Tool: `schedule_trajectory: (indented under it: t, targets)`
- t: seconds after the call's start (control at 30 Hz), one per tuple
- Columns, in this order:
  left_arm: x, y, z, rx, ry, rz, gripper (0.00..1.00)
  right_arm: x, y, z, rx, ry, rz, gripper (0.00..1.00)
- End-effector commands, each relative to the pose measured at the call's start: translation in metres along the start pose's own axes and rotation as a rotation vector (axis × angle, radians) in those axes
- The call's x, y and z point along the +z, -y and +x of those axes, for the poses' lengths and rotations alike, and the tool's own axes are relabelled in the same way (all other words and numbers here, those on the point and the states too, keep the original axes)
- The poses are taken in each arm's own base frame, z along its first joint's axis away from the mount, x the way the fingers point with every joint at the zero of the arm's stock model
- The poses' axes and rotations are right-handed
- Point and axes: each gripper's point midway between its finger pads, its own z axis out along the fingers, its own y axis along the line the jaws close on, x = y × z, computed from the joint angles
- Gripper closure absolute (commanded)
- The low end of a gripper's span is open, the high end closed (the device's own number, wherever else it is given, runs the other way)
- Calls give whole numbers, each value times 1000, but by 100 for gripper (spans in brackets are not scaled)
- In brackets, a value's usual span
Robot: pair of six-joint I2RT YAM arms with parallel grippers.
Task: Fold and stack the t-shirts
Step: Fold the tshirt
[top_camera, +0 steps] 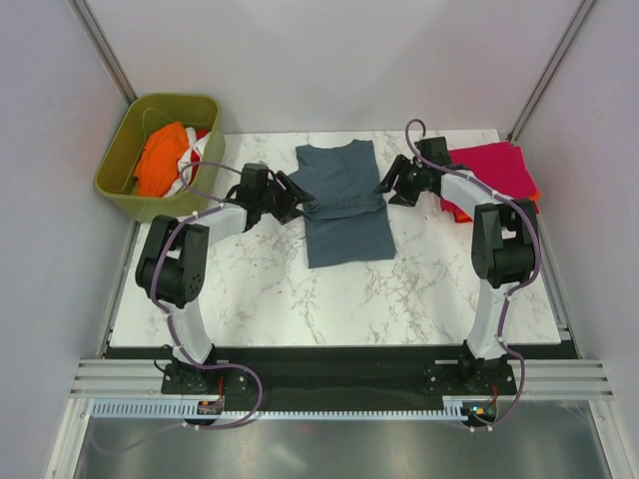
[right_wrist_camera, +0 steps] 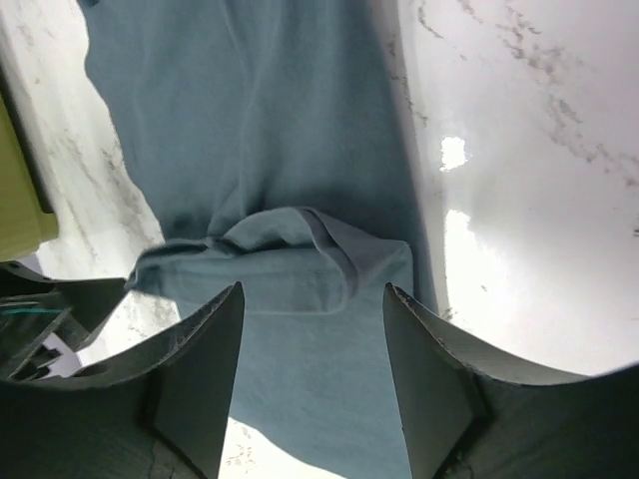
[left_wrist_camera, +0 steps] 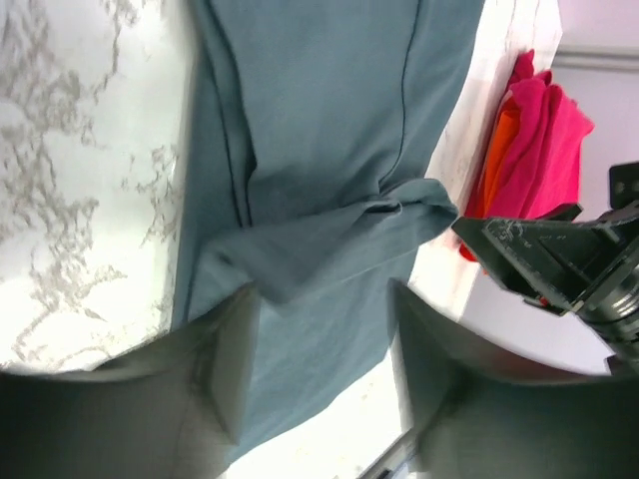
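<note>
So the blue-grey shirt (top_camera: 344,225) is lying flat in the middle of the marble surface (top_camera: 260,289), toward the back, collar end away from the arms. It looks partly folded: both sides are tucked in, and a band of cloth lies across its middle, bunched and wrinkly rather than neat.

The left hand (top_camera: 292,203) sits right at the shirt's left edge, low over the cloth. In its wrist view both fingers (left_wrist_camera: 225,369) stand well apart with only shirt showing in the gap. It's spread open and not pinching anything.

Same deal for the right hand (top_camera: 392,186) at the shirt's right edge. Its fingers (right_wrist_camera: 200,369) are spread wide over the tucked-in flap, and nothing is clamped between them.

The pink shirt (top_camera: 494,165) is folded at the back right corner of the surface, sitting on top of an orange-red shirt (left_wrist_camera: 496,150) that peeks out underneath. That pile is close to the right arm but clear of the blue-grey one.

Off the back left corner is a green bin (top_camera: 115,170) with an orange shirt (top_camera: 160,160) crumpled inside, plus a white and red one (top_camera: 195,150) next to it.
</note>
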Motion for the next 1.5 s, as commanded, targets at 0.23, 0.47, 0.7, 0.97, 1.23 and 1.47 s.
schedule_trajectory:
  t: [0.23, 0.47, 0.7, 0.97, 1.23, 1.47]
  targets:
    - [-36, -1, 28, 152, -19, 0, 19, -56, 16, 31, -77, 98, 54, 41]
    - [-54, -22, 90, 259, -90, -31, 27, -70, 46, 85, -114, 49, 78, 52]
    - [-60, -39, 106, 290, -101, -61, 39, -57, 65, 112, -101, -11, 96, 58]
    - [-53, -60, 114, 287, -132, -104, 44, -42, 64, 124, -105, -68, 76, 61]
    - [-50, -73, 121, 283, -156, -130, 44, -37, 77, 139, -99, -102, 104, 75]
    - [-45, -82, 123, 281, -168, -151, 50, -39, 74, 144, -114, -103, 95, 94]
